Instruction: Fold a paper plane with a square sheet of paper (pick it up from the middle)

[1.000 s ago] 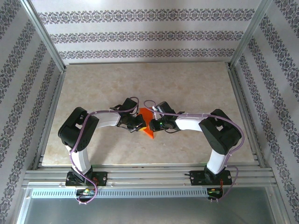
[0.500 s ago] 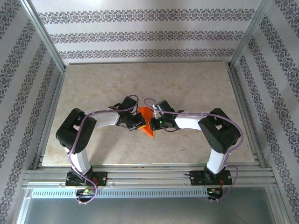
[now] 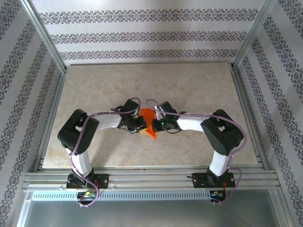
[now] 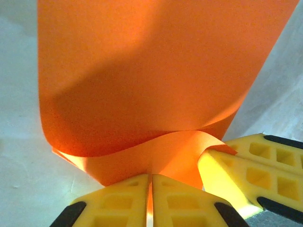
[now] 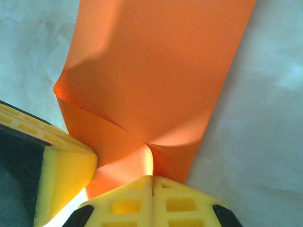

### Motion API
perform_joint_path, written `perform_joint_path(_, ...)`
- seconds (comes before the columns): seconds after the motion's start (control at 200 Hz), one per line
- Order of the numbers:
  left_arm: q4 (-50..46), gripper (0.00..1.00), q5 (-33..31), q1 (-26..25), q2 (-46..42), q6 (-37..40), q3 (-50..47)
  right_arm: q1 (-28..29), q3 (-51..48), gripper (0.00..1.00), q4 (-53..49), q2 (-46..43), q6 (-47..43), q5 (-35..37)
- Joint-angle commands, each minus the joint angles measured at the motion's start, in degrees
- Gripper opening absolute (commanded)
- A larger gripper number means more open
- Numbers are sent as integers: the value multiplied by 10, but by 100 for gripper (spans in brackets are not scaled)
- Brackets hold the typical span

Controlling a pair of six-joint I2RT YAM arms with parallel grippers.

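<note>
The square sheet of paper (image 3: 148,125), bright orange-red, is held just above the table's middle between both grippers, bent into a curl with one point toward the near edge. My left gripper (image 4: 152,177) is shut on the sheet's near edge (image 4: 156,71), and the paper rises in a loop in front of its yellow fingers. My right gripper (image 5: 152,178) is shut on the sheet (image 5: 161,71) from the opposite side, pinching a fold. The two grippers (image 3: 140,124) (image 3: 156,125) nearly touch; each sees the other's yellow finger (image 4: 246,161) (image 5: 64,165). A paper plane is out of view.
The pale marbled table (image 3: 199,90) lies inside an aluminium frame (image 3: 239,75) with patterned walls. Both arms bend inward from their bases at the near edge (image 3: 151,179). Open tabletop stretches behind and to both sides of the grippers.
Both grippers and the paper have barely moved. The left arm's elbow has swayed a little. The left grip on the paper is little changed; the right has tightened.
</note>
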Motion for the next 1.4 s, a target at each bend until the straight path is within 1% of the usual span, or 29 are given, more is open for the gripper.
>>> perform_joint_path(0.0, -31, 11, -25, -1, 21, 10, 5, -8, -3, 7, -45, 20, 3, 35)
perform_joint_path(0.09, -51, 11, -34, -1, 25, 10, 10, -9, -2, 9, -44, 15, 6, 34)
perform_joint_path(0.21, -79, 11, -46, -1, 28, 13, 14, -12, 0, 17, -43, -10, 19, 25)
perform_joint_path(0.28, -89, 10, -48, -1, 31, 16, 16, -19, -3, 20, -45, -41, 34, 26)
perform_joint_path(0.365, -92, 10, -49, -1, 33, 15, 17, -32, -17, 27, -43, -87, 56, 37)
perform_joint_path(0.47, -95, 10, -49, -1, 35, 15, 19, -46, -38, 28, -42, -136, 69, 37)
perform_joint_path(0.555, -97, 10, -48, -1, 36, 16, 22, -43, -40, 27, -54, -155, 63, 17)
perform_joint_path(0.66, -100, 10, -48, 0, 39, 16, 24, -24, -38, 20, -62, -155, 63, -4)
perform_joint_path(0.784, -105, 10, -51, -1, 40, 12, 25, 14, -30, 12, -66, -132, 72, -16)
perform_joint_path(0.924, -106, 10, -56, -1, 44, 2, 25, 53, -20, 8, -60, -100, 88, -24)
perform_joint_path(1.084, -106, 10, -56, -1, 53, -8, 25, 69, -14, 6, -50, -74, 102, -21)
perform_joint_path(1.394, -120, 10, -64, -1, 64, -13, 30, 73, 3, 6, -68, -38, 102, -3)
